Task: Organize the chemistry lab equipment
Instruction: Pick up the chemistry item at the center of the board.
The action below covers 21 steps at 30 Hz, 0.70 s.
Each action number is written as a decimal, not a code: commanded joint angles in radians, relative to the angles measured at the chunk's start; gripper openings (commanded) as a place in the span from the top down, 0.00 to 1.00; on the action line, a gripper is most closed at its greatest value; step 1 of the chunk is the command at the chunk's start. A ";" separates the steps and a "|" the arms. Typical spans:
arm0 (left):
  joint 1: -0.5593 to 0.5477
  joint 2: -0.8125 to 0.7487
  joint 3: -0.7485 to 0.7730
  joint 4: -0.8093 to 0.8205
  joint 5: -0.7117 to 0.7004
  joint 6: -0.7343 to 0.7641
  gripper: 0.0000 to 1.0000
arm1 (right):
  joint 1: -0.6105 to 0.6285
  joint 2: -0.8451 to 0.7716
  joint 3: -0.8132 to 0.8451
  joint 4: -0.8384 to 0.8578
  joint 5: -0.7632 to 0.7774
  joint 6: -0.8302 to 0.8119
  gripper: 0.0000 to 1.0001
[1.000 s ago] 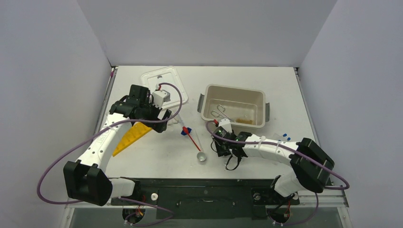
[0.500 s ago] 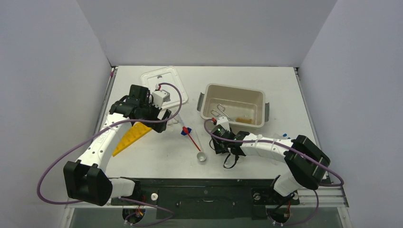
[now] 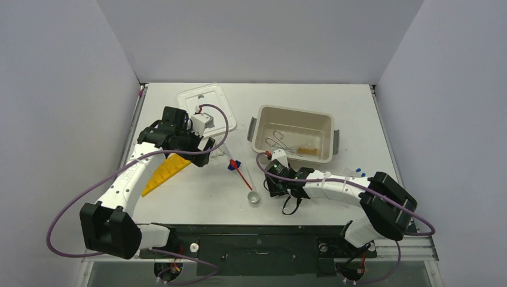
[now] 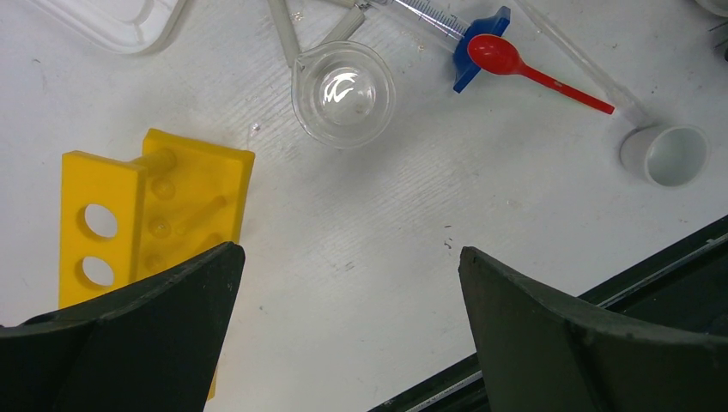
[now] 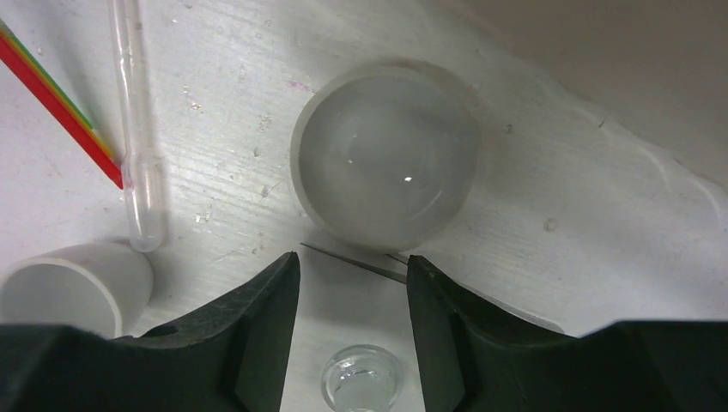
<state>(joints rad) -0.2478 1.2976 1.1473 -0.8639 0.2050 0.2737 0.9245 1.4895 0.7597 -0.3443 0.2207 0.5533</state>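
Observation:
My left gripper [image 4: 348, 257] hangs open and wide over bare table, nothing between its fingers. The yellow holed rack [image 4: 163, 206] lies partly under its left finger. Ahead of it stand a clear beaker [image 4: 343, 93], a syringe with a blue flange [image 4: 476, 39], a red spatula [image 4: 532, 70] and a small white cup [image 4: 674, 154]. My right gripper [image 5: 354, 262] hovers low beside the tub with its jaws partway apart. A small clear tube end [image 5: 360, 386] shows between them, touching neither finger. A frosted round dish [image 5: 385, 154] lies just past the tips. A pipette [image 5: 137, 129] lies to the left.
The beige tub [image 3: 258, 127] holds metal tongs [image 3: 281, 142] and a brownish brush [image 3: 308, 149]. A white lid [image 3: 206, 104] lies at the back left, behind the left arm. Blue caps [image 3: 359, 171] sit just behind the right arm. The table's dark front edge [image 4: 652, 275] runs close to the left gripper.
My right gripper has slid a little to the left and nearer, away from the tub. The tongs in the tub have turned slightly. The left arm has not moved.

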 commanded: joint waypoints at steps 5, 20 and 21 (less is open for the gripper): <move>0.004 -0.031 0.023 0.012 -0.007 0.009 0.03 | 0.040 0.012 -0.022 -0.094 -0.040 -0.002 0.54; 0.003 -0.033 0.033 0.008 -0.012 0.010 0.03 | 0.098 -0.217 0.046 -0.123 0.220 -0.072 0.54; 0.004 -0.033 0.032 0.009 -0.011 0.010 0.03 | 0.102 -0.234 0.020 -0.094 0.229 -0.077 0.54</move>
<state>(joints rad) -0.2478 1.2922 1.1473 -0.8646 0.1909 0.2737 1.0031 1.3724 0.7750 -0.4732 0.3271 0.5133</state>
